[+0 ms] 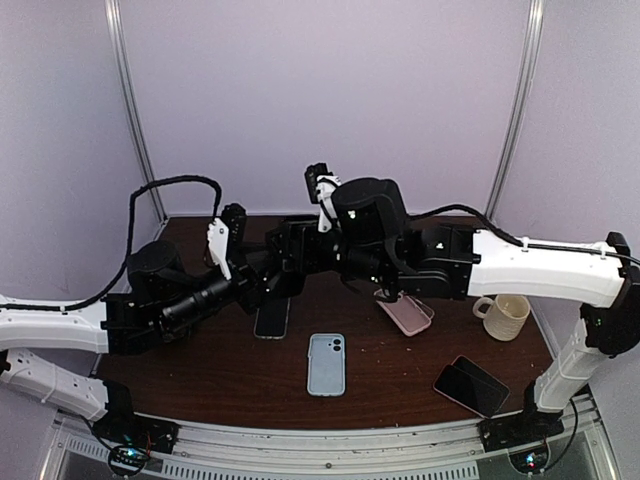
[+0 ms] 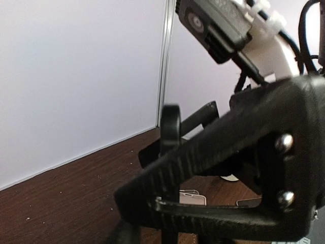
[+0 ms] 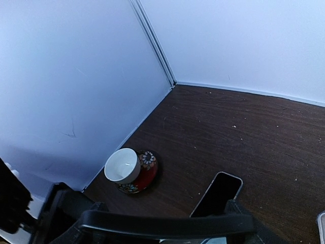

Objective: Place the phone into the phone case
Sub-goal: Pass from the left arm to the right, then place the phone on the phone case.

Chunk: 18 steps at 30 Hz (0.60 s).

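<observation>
Phone (image 1: 270, 318) is lying screen-up left of centre, the pink phone case (image 1: 405, 313) lying to its right. Just beyond, left gripper (image 1: 262, 283) and right gripper (image 1: 288, 250) are crowding together, and I cannot tell how their jaws stand. Gripping the phone's long edges squarely seems wise.

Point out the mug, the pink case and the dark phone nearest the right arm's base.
mug (image 1: 508, 322): top view, its side wall.
pink case (image 1: 408, 315): top view, its visible middle.
dark phone (image 1: 472, 386): top view, middle of its screen.
</observation>
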Motion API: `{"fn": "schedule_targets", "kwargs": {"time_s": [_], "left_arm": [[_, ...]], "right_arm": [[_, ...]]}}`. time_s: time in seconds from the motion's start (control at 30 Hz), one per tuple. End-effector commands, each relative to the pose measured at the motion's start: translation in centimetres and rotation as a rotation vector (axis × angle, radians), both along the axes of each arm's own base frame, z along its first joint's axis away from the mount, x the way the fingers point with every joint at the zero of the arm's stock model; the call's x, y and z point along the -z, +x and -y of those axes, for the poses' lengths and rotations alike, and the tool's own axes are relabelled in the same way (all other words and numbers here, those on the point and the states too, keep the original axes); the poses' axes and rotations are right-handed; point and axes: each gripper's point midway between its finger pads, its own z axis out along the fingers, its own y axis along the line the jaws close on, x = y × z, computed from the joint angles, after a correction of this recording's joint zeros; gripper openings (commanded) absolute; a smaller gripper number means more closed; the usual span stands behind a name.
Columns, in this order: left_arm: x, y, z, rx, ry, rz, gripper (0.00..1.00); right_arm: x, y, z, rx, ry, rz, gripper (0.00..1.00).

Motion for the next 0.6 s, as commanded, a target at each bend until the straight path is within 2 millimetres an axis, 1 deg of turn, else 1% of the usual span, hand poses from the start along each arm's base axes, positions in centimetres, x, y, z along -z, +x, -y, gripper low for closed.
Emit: {"fn": "schedule_targets", "kwargs": {"time_s": [0.0,0.03,0.07,0.17,0.2,0.3,0.4,0.47,0.57], "left_arm": [[-1.4,0.0,-0.9,-0.02,-0.017,-0.006,0.69],[0.4,0.1,-1.0,-0.029,0.051,-0.039,0.75],[2.0,0.1,-1.1,-0.034,0.112,-0.064,0.77],[7.8,-0.1,-1.7,-0.037,0.346,-0.149,0.79],[10.1,-0.2,-2.1,-0.034,0.44,-0.182,0.78],[16.3,-1.0,-2.6,0.004,0.666,-0.271,0.68],[20.4,-1.8,-2.5,0.054,0.796,-0.332,0.6],[22.2,-1.8,-2.1,0.077,0.845,-0.354,0.56],[24.5,-2.2,-1.1,0.124,0.935,-0.35,0.51]], "right_arm": [[0.2,0.8,3.4,0.095,-0.041,0.02,0.36],[0.6,1.1,4.4,0.125,-0.059,0.016,0.34],[1.3,1.3,5.5,0.154,-0.085,0.01,0.33],[3.8,1.5,8.9,0.227,-0.176,-0.015,0.3],[4.7,1.7,10.1,0.256,-0.202,-0.025,0.29],[7.8,2.2,13.2,0.32,-0.246,-0.091,0.28],[10.1,2.6,15.4,0.352,-0.254,-0.144,0.27],[11.3,2.8,16.3,0.367,-0.264,-0.171,0.27],[12.3,2.9,17.0,0.377,-0.287,-0.194,0.27]]}}
